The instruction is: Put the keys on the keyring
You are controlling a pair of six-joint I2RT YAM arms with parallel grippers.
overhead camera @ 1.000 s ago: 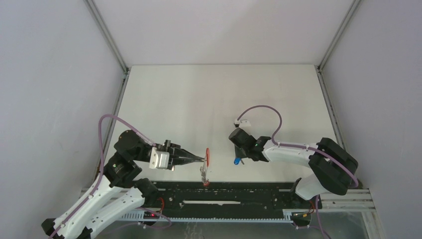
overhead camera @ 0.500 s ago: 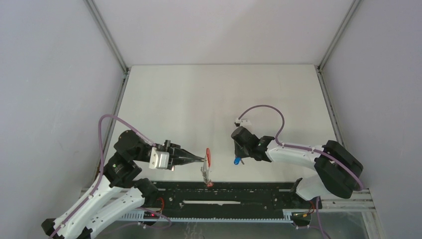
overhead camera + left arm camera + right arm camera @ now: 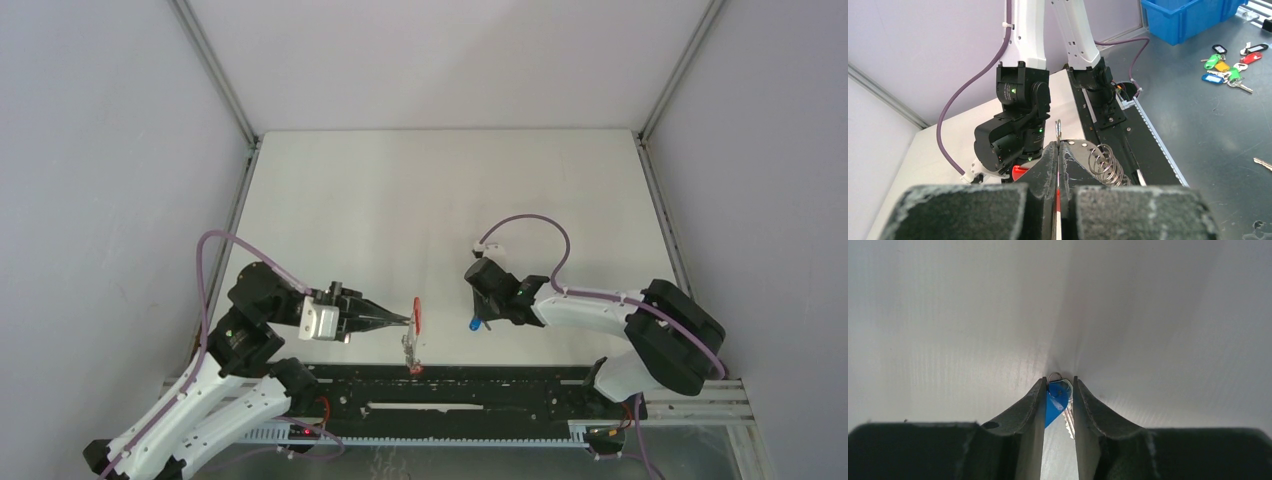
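Note:
My left gripper (image 3: pixel 407 320) is shut on the red curved band (image 3: pixel 417 314) of the keyring, held above the table's near edge. The silver rings (image 3: pixel 408 346) hang below it, with a small red tag (image 3: pixel 412 368) at their lower end. In the left wrist view the band shows edge-on between the closed fingers, and the ring coil (image 3: pixel 1105 164) sits to their right. My right gripper (image 3: pixel 477 320) is to the right of the keyring and apart from it. It is closing on the blue-tagged key (image 3: pixel 472 326). In the right wrist view the blue tag (image 3: pixel 1055 402) and silver key (image 3: pixel 1068 421) sit between the fingers (image 3: pixel 1034 405).
A black rail (image 3: pixel 450 385) runs along the table's near edge, just under the hanging rings. White walls close in the table on three sides. Off the table, the left wrist view shows a blue bin (image 3: pixel 1188 20) and several coloured key tags (image 3: pixel 1230 65).
The right arm has shifted slightly, still closing on the blue-tagged key. The hanging rings and red tag swung a little and came back. The left gripper has not moved.

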